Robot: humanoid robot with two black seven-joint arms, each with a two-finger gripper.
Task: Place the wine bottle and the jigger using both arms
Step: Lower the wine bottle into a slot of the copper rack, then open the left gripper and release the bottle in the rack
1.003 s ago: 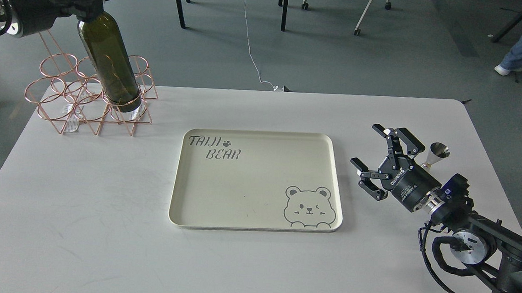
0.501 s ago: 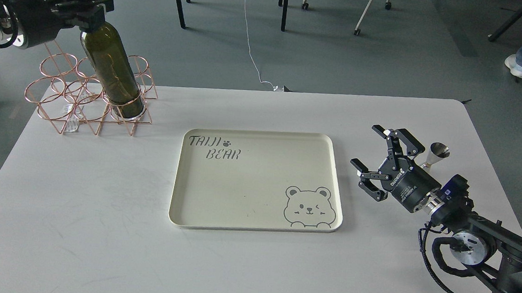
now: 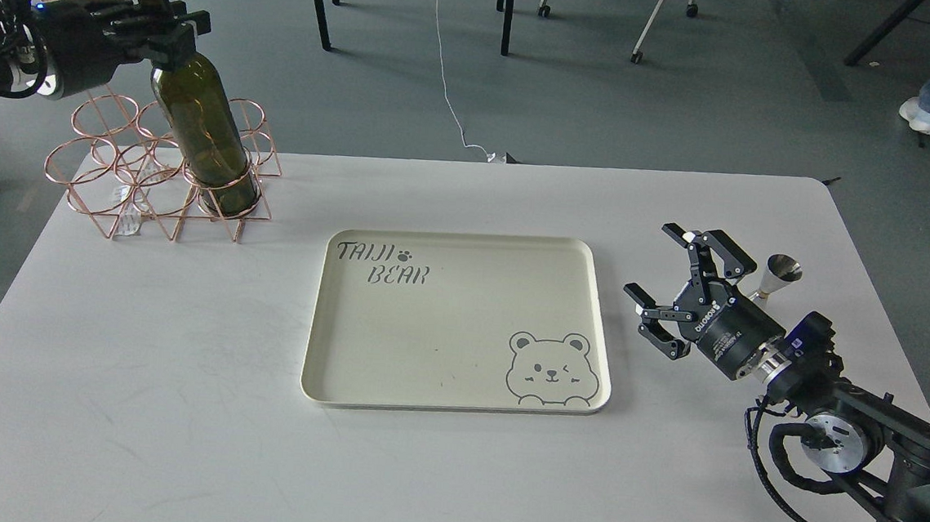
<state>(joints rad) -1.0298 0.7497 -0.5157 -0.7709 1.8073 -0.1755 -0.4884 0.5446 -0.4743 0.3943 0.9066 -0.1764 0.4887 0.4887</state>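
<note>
While the bottle (image 3: pixel 204 132) stands tilted in the front right ring of the copper wire rack (image 3: pixel 156 170) at the bench's far left corner, its neck leans up and to the left. Its base sits inside the ring, low against the bench (image 3: pixel 177 405). The left end effector (image 3: pixel 172 26) is clamped around the neck just below the open mouth, with the left arm entering from the left edge.

At the right side of the bench, the jigger (image 3: pixel 777 275) stands upright, uncovered and untouched. The right end effector (image 3: pixel 680 288) hovers just left of the jigger with its fingers spread wide and nothing between them; one finger (image 3: pixel 732 251) partly overlaps the jigger's left side in this view.

Between the two items, a cream tray (image 3: pixel 455 399) lies flat at the bench centre. It carries the lettering "TAIJI BEAR" and a bear drawing in its near right corner.
</note>
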